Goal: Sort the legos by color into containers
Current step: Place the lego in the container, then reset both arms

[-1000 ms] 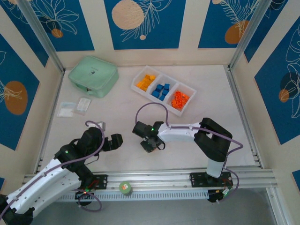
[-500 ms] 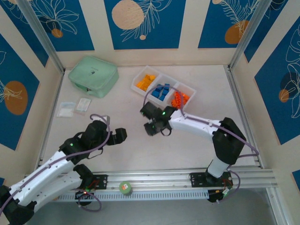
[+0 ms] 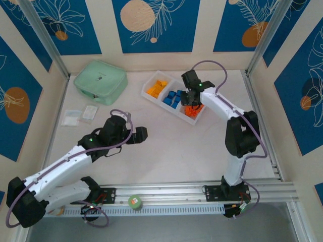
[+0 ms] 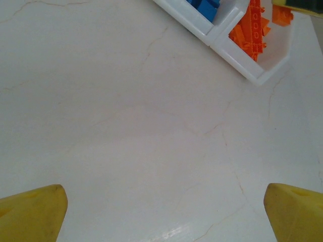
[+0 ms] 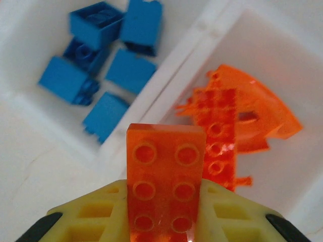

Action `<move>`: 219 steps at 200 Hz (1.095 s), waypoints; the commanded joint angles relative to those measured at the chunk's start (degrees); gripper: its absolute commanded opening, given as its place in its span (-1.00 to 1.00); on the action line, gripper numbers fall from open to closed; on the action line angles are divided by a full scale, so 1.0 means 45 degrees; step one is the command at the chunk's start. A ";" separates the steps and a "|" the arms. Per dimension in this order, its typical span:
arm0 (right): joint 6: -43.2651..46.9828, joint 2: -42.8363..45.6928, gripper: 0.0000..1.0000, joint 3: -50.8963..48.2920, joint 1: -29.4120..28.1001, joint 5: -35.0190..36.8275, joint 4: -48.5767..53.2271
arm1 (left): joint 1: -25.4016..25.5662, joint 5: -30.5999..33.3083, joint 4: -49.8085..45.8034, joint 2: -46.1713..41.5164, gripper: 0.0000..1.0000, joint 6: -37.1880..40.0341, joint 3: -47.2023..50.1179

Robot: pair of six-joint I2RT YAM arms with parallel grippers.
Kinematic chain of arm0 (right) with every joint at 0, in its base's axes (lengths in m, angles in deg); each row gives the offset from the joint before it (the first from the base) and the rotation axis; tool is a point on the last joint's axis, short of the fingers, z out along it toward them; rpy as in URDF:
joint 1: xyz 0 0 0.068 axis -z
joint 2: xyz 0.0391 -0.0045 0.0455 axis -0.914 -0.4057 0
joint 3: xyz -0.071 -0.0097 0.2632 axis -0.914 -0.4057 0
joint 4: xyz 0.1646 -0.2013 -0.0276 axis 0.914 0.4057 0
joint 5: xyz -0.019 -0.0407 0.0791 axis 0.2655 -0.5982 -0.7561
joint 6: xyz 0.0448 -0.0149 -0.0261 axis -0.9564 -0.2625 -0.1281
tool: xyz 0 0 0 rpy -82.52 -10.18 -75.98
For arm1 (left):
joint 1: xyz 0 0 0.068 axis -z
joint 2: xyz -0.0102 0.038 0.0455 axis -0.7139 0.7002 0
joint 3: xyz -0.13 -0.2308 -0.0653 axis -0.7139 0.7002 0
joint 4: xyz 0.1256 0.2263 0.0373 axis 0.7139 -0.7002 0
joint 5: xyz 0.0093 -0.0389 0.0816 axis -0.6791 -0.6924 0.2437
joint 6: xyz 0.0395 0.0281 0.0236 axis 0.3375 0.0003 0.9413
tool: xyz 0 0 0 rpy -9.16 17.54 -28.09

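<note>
The long white tray (image 3: 151, 96) holds yellow-orange legos (image 3: 158, 88), blue legos (image 3: 174, 97) and orange-red legos (image 3: 193, 107), one colour per container. My right gripper (image 3: 193, 97) hangs over the tray, shut on an orange-red flat brick (image 5: 165, 176). That brick sits above the wall between the blue bricks (image 5: 101, 65) and the orange-red pile (image 5: 242, 116). My left gripper (image 3: 140, 135) is open over bare table, its yellow fingertips (image 4: 35, 212) wide apart with nothing between them. The left wrist view catches the tray's corner (image 4: 252, 75) and the held brick (image 4: 281, 15) above it.
A mint-green zip case (image 3: 100, 81) lies at the back left. Small clear packets (image 3: 81, 115) rest near the left wall. A green roll (image 3: 135, 202) sits on the front rail. Metal frame posts line both sides.
My right arm has swung from the table's middle out to the tray, carrying the orange-red brick. My left arm has stretched forward and to the right, its jaws staying open.
</note>
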State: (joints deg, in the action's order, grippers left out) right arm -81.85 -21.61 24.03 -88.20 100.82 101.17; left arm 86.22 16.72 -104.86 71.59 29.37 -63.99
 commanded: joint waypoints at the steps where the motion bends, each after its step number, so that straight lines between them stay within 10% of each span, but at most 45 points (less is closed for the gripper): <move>1: 0.0301 -0.0846 -0.40 0.0810 0.0552 0.0290 0.0339 | -0.0208 -0.0509 0.0545 0.0247 0.99 0.0357 -0.0478; 102: -0.0328 0.2787 0.52 -0.1188 0.1241 -0.0436 -0.1162 | -0.0807 -0.0378 0.0342 -0.0202 0.99 0.1265 -0.0351; 181: -0.0286 0.8971 0.95 -0.8195 0.2602 0.1814 -0.4457 | -0.2953 0.4263 -0.1939 -0.2620 0.98 0.4536 0.0422; 219: 0.1186 0.9173 0.99 -1.1832 0.3846 0.1856 -0.9159 | -0.5163 0.5953 0.1447 -0.2022 0.98 0.6444 0.2265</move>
State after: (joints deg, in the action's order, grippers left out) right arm -81.33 20.67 -21.95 -73.51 107.53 76.82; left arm 68.17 35.62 -107.98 60.29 49.99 -59.49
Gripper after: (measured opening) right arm 0.994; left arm 0.991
